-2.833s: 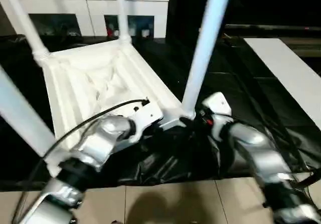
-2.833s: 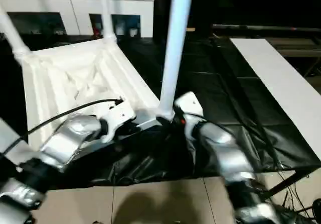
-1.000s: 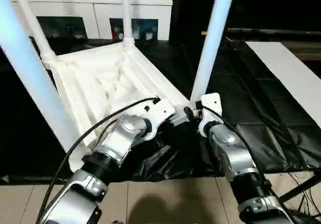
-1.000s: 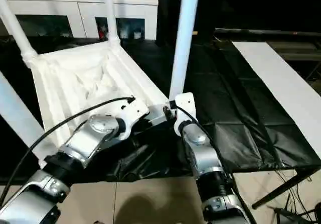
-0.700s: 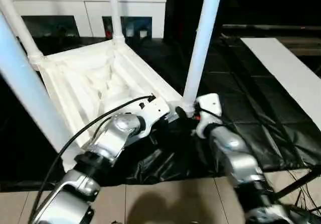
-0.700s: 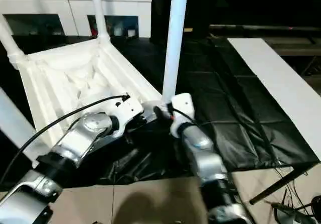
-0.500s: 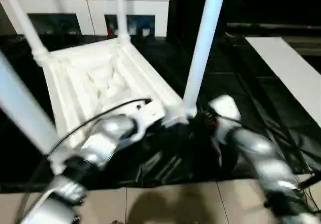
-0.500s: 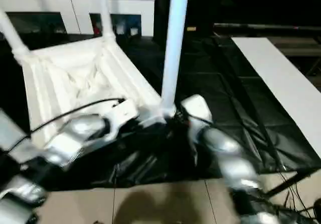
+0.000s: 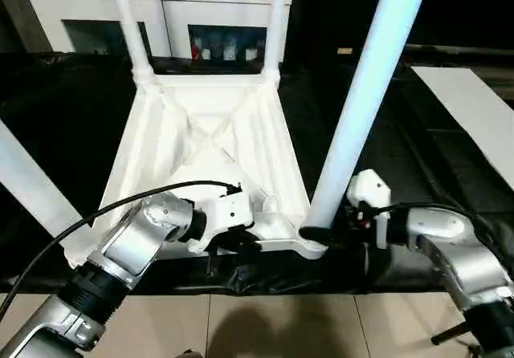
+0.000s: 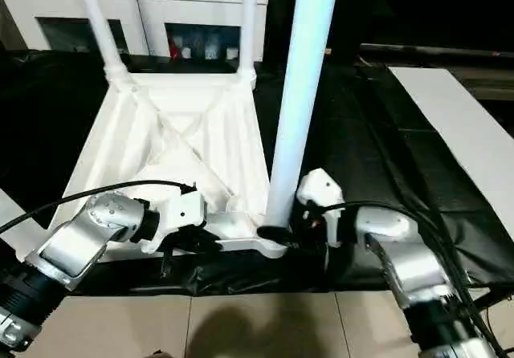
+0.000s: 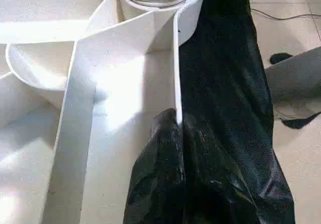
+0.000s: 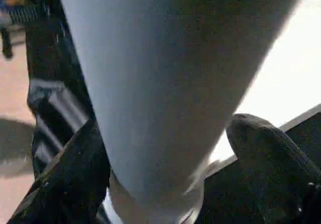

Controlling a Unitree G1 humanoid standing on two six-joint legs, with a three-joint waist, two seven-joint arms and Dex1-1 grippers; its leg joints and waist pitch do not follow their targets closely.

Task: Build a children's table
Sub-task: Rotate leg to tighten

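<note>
The children's table lies upside down, its white ribbed tabletop (image 9: 209, 133) resting on the black cloth. Its white legs stand upright in the corner sockets: two far ones (image 9: 128, 21) (image 9: 277, 21), a near left one (image 9: 28, 185) and a near right one (image 9: 361, 109). My left gripper (image 9: 233, 244) is at the tabletop's near edge. In the left wrist view it (image 11: 175, 126) is shut on the thin rim wall. My right gripper (image 9: 317, 233) is open at the foot of the near right leg (image 12: 165, 73), one finger (image 12: 75, 174) on each side.
The black-draped work table (image 9: 72, 109) carries the tabletop, and its front edge runs just below my grippers. A white glass-door cabinet (image 9: 161, 5) stands behind. A white board (image 9: 474, 109) lies at the right. Tiled floor (image 9: 281, 326) is below. A black cable (image 9: 104, 209) arcs over my left forearm.
The tabletop has turned on the cloth, so it now looks squarer to me. My right gripper is still open around the near right leg. The left gripper keeps its hold on the rim.
</note>
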